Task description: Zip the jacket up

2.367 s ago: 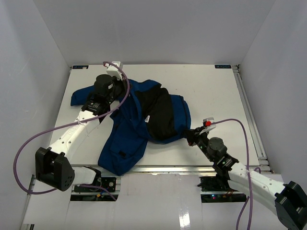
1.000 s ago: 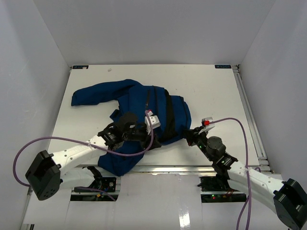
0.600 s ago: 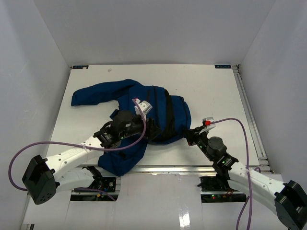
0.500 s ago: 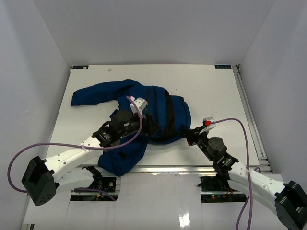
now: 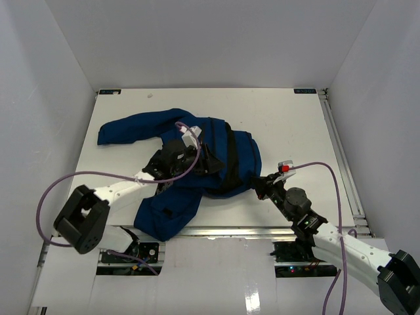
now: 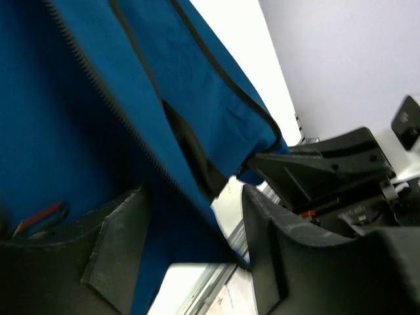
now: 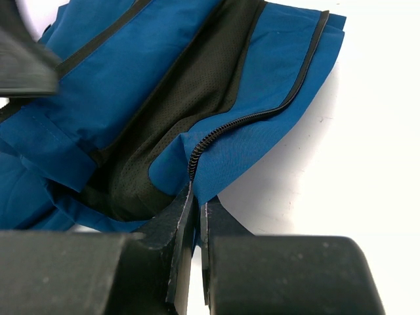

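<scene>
**A:** Jacket (image 5: 169, 205), position?

**B:** Crumpled on the white desk (image 5: 295, 125), left of centre. One sleeve runs out to the far left, and a blue flap hangs toward the near edge. The front lies open, with the black lining (image 5: 226, 164) showing through the middle.

**A:** Right hand?

**B:** The right hand (image 7: 195, 209) has its fingers pressed together. It is pinching the blue hem at the jacket's near-right corner, just where the zip teeth (image 7: 262, 115) run out. The teeth curve away from the fingertips toward the far right along the blue edge.

**A:** Left hand?

**B:** The left hand (image 6: 193, 252) sits low over the middle of the jacket with its fingers apart, gripping nothing. Blue cloth and a second line of teeth pass under the gap. The left wrist view shows the right arm's dark body just past the jacket's edge.

**A:** Any writing or labels?

**B:** Nothing legible. Two small dark stickers (image 5: 108, 92) sit at the desk's far corners, too small to read. A red-and-white tag (image 5: 283, 168) sits on the right wrist, and I can't make out any letters on it.

**A:** Anything else?

**B:** A purple cable (image 5: 47, 197) loops out from the left arm.
</scene>
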`<state>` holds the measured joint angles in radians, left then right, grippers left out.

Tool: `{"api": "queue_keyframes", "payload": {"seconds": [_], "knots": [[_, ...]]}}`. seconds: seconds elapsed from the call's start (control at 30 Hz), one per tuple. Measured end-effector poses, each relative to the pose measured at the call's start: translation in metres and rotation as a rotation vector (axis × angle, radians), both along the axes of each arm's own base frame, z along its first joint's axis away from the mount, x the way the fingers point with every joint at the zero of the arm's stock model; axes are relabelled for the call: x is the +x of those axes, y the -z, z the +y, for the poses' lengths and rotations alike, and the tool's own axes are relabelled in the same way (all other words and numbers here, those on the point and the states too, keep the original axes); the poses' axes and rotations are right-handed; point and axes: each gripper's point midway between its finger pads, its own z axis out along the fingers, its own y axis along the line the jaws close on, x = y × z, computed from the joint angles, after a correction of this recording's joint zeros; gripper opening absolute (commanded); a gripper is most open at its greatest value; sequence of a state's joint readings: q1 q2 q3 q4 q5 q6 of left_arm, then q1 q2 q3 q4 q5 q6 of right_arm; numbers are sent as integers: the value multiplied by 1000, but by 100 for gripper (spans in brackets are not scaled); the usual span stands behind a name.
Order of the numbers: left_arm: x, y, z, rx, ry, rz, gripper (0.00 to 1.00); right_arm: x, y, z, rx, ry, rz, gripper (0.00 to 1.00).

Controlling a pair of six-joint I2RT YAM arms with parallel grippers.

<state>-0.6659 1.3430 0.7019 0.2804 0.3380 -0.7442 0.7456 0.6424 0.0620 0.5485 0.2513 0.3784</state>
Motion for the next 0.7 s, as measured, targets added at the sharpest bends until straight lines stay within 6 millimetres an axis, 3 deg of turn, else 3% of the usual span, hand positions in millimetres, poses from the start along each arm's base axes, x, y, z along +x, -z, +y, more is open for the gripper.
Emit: {"api": "queue_keyframes", "payload": {"seconds": [0.1,0.17,0.23,0.33,0.43,0.5,0.6,0.7], "knots": [[9,11,-22,15,48,38,21,0,2,0,-5,0,5,8],[16,13,-32,28,57,42,0,0,3,0,-9,0,9,8],[24,12,-32,69,37,48,0,0,4,0,-10,-1,10,8],[55,-6,-18,168,-96,19,0,0,3,0,-8,-3,8,8],[93,-41,23,310,-327,-65,0,-1,1,0,-4,-3,3,8],[107,-66,58,406,-470,-124,0,-1,0,0,0,-4,-1,8],[112,-101,116,572,-661,-201,0,-1,-1,0,2,-4,-3,8],[103,-120,160,760,-751,-236,0,-1,-1,0,0,-7,-1,8]]}}
